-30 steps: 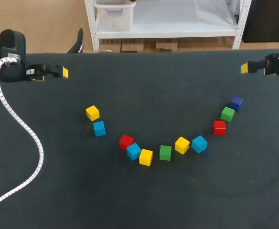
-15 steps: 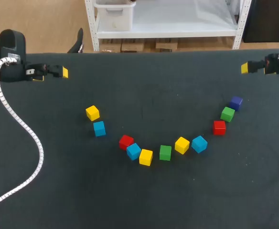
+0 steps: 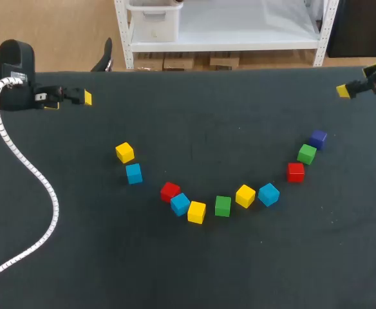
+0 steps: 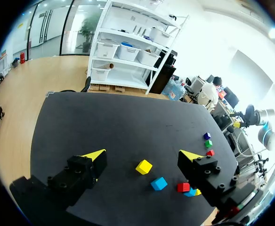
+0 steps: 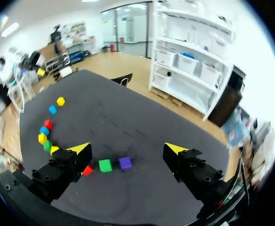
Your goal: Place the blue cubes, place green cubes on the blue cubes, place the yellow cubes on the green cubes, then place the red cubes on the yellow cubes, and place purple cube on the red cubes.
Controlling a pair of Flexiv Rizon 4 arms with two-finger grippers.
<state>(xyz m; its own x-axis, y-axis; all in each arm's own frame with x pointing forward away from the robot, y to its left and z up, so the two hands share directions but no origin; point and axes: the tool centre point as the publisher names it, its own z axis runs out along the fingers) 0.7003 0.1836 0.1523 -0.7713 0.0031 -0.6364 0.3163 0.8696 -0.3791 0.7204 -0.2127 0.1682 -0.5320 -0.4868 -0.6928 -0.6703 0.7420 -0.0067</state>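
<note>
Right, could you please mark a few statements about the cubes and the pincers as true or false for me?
1. No cube sits on top of another. True.
2. The left pincer grips a yellow cube. False: it is open and holds nothing.
3. The purple cube lies right beside a green cube. True.
4. Four cubes are blue. False: there are three blue cubes.
</note>
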